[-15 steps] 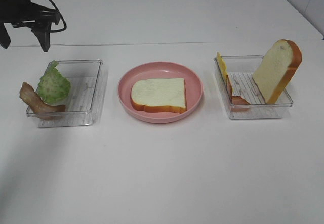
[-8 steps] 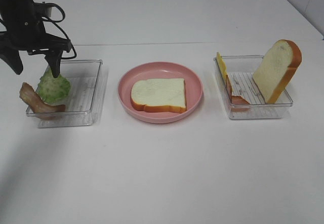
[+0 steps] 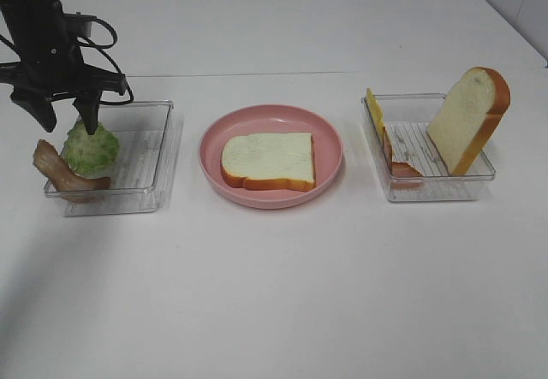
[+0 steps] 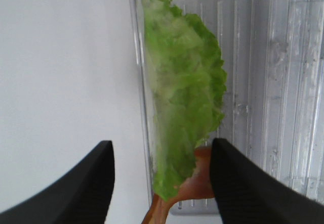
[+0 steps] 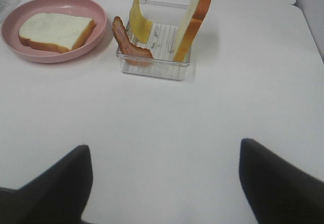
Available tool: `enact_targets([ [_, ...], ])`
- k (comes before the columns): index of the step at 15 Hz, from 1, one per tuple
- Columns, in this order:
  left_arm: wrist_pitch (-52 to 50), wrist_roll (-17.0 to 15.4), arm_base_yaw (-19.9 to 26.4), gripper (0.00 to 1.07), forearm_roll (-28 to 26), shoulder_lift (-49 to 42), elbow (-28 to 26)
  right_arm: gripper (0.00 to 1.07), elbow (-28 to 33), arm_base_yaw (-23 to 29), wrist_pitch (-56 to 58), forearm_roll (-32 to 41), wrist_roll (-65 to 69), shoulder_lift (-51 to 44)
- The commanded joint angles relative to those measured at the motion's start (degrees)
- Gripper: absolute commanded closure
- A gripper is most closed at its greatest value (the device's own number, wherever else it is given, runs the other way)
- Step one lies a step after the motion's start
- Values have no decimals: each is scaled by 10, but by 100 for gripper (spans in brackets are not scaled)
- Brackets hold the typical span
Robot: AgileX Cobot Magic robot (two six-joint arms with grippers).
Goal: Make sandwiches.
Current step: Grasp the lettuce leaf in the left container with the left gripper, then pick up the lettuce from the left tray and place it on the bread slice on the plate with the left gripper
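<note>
On plate (image 3: 330,139), one bread slice (image 3: 268,158)

The plate (image 3: 208,152) was pink; its bread slice (image 3: 268,158) was white with an orange-brown crust. The lettuce (image 3: 90,146) was green, the bacon strip (image 3: 53,167) reddish brown, the cheese (image 3: 375,111) yellow. The clear trays (image 3: 141,172) (image 3: 428,152) showed ribbed floors.
</note>
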Motion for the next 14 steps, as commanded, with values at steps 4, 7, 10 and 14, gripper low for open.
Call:
enact_targets([
  [4,-15,-11,1,85,3,2,3,32,1,-3,-5,-1,1,-7],
  [7,-12,-11,1,107,17,2,3,32,1,-3,-5,-1,1,-7],
  [10,-11,-11,1,107,18,-1,3,32,1,-3,-5,-1,1,-7],
  [14,-17,-1,1,107,-5,-47,-7,32,1,-3,-5,-1,1,-7],
])
